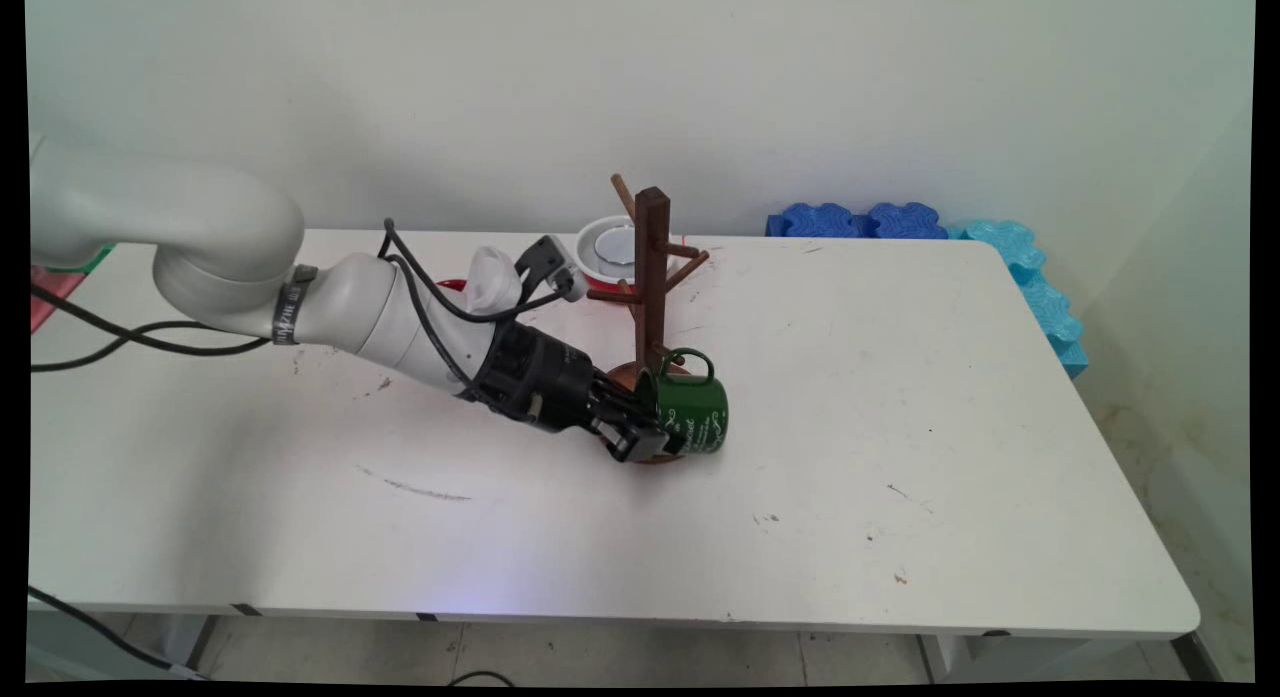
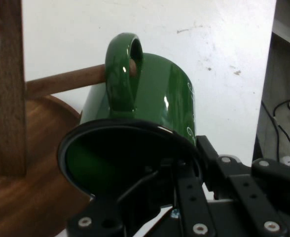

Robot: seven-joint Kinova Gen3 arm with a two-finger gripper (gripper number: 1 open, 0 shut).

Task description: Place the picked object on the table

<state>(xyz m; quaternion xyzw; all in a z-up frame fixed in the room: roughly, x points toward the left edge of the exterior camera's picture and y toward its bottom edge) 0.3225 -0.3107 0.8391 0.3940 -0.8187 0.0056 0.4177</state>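
One green mug [image 1: 692, 409], pincer-gripped [image 1: 655, 439], on peg [image 2: 66, 81].

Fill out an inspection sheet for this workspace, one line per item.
Surface: white table, scuffed and marked.
Job's things: green mug lying sideways, its handle around a low peg of the wooden mug tree; the peg passes through the handle in the hand view.
Clutter: red-and-white bowl behind the tree.
Tool: tool shut on the mug's rim, one finger inside.
Cables: black cables hanging from the arm.
Surroundings: pale wall; blue foam pieces along the table's far right edge.
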